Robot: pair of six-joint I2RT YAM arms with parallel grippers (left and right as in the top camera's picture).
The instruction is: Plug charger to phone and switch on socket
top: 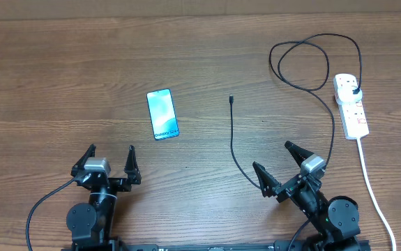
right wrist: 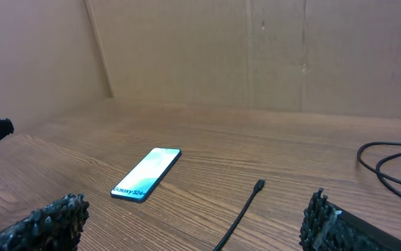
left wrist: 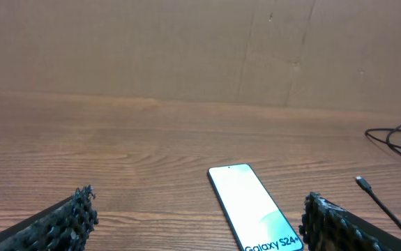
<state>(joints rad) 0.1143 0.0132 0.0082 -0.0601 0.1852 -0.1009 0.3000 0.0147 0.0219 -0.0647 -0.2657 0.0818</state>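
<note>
The phone (top: pixel 162 114) lies flat on the wooden table, screen up, left of centre; it also shows in the left wrist view (left wrist: pixel 253 206) and the right wrist view (right wrist: pixel 147 173). The charger cable (top: pixel 233 143) runs from its connector tip (top: pixel 231 100) down toward my right arm, then loops at the back right to its black plug in the socket (top: pixel 351 104). The tip also shows in the right wrist view (right wrist: pixel 258 186). My left gripper (top: pixel 111 160) is open and empty, near the front edge below the phone. My right gripper (top: pixel 274 159) is open and empty, beside the cable.
The socket's thick white cord (top: pixel 369 181) runs down the right side to the front edge. A brown cardboard wall (left wrist: pixel 200 49) stands along the table's far side. The cable loop (top: pixel 305 63) lies at the back right.
</note>
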